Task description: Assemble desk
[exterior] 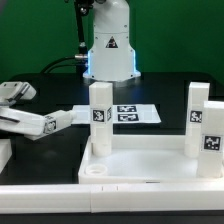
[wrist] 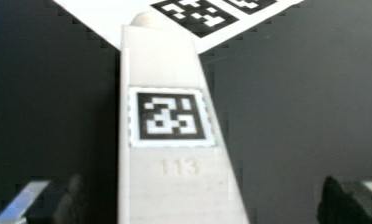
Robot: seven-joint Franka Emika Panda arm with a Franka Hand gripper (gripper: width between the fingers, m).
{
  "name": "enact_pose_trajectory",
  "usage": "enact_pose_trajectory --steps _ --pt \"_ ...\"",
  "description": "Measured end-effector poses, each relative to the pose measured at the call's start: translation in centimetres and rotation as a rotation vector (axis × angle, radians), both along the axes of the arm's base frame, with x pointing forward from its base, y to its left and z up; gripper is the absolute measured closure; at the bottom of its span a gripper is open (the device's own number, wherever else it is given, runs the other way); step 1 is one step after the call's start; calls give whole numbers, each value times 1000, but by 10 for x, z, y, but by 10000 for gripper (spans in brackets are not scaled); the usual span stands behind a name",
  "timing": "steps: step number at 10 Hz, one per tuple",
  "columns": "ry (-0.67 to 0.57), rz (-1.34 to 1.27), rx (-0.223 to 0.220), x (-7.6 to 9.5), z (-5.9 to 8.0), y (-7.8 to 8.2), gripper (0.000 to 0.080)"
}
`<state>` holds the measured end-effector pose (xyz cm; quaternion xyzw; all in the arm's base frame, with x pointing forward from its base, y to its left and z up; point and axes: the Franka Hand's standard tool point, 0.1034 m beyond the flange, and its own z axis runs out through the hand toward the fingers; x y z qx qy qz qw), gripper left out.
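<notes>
The pincer (wrist: 204, 200) stood with its two dark fingertips (wrist: 37, 200) spread wide, one on either side of a white leg (wrist: 170, 140) lying on the table, with a clear gap between each tip and the post; it gripped nothing. The wrist view showed that leg close up, with a black-and-white tag (wrist: 170, 116) on its face and faint raised digits below it. Beyond the leg's far end, the marker board (wrist: 215, 15) lay flat on the dark table (wrist: 325, 90).

In the exterior view the arm reached in from that view's left, its pincer (exterior: 68, 119) near the leg (exterior: 99, 118) lying to the left of the tabletop (exterior: 140, 158). Whether the fingertips reached around the post could not be told from there. The tabletop lay on the table (exterior: 40, 150) with its raised rim up and a round socket (exterior: 97, 170) visible at a front corner. A second tagged leg (exterior: 197, 112) and a third (exterior: 212, 137) stood upright at the exterior view's right. The marker board (exterior: 131, 113) lay behind the tabletop, before the robot's base (exterior: 110, 50).
</notes>
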<state>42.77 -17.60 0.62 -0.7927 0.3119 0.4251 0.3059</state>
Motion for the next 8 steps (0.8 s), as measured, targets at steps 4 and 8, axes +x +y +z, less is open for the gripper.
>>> enact_pose_trajectory --steps 4,8 --pt "0 -4 0 -1 0 -2 374" --pt "-73 30 2 24 43 0 515"
